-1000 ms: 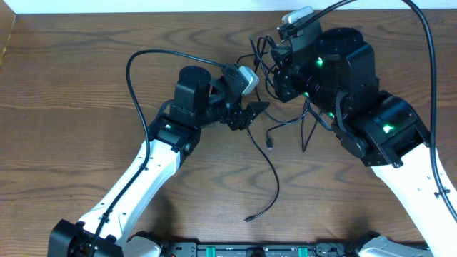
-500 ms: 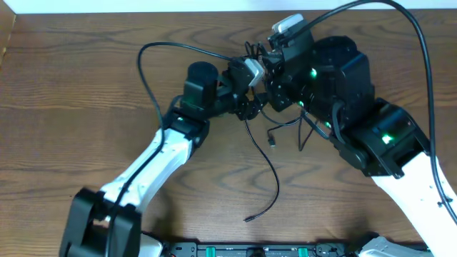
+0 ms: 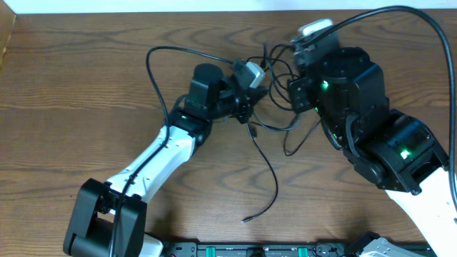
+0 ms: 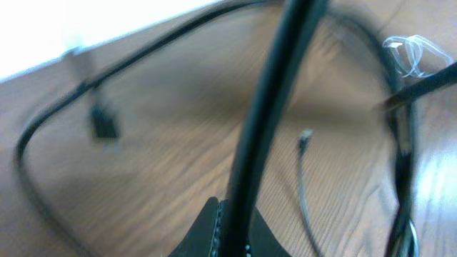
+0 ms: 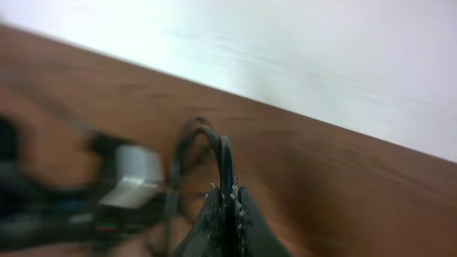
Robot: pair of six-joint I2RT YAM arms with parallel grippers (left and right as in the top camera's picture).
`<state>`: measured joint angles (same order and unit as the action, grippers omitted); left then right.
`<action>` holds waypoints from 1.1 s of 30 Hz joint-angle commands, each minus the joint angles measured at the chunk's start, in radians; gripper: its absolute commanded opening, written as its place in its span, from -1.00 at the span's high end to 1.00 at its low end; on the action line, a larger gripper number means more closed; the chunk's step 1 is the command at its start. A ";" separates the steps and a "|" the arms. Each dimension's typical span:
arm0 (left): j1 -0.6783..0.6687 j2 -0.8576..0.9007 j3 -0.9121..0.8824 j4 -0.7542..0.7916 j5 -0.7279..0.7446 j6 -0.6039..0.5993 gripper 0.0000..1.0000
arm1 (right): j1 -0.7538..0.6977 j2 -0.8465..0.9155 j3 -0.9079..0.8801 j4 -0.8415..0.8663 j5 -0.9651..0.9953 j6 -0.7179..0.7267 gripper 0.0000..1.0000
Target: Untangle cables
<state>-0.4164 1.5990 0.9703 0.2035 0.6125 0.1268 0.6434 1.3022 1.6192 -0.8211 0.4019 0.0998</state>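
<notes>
Both the left end effector (image 4: 227, 218) and right end effector (image 5: 226, 203) clamp cables (image 3: 274, 173); draw apart slowly, without snagging plugs.

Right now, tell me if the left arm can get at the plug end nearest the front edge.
Likely yes, once freed: the plug end lies uncovered on the table, but the left fingers grip a cable.

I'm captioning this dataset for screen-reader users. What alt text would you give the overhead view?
The left arm and right arm meet over a knot of thin black cables near the far edge of a wooden table. One loose cable trails toward the near edge, ending in a small plug.
</notes>
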 commanded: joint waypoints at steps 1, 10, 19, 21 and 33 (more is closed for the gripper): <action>0.068 0.002 0.002 -0.050 -0.063 -0.005 0.86 | -0.016 -0.011 0.003 -0.019 0.393 0.058 0.98; 0.229 -0.069 0.002 -0.135 -0.063 -0.005 0.86 | -0.171 -0.016 0.003 -0.096 0.557 0.178 0.98; 0.365 -0.210 0.002 -0.236 -0.064 0.022 0.86 | -0.365 -0.016 0.003 -0.192 0.557 0.282 0.98; 0.397 -0.235 0.002 -0.257 -0.064 0.021 0.86 | -0.394 -0.016 0.003 -0.217 0.556 0.310 0.98; 0.443 -0.296 0.002 -0.287 0.056 0.021 0.86 | -0.426 -0.014 0.002 -0.170 0.087 0.231 0.98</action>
<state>0.0025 1.3106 0.9703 -0.0933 0.6563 0.1425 0.2401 1.3079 1.6108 -1.0126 0.5694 0.3771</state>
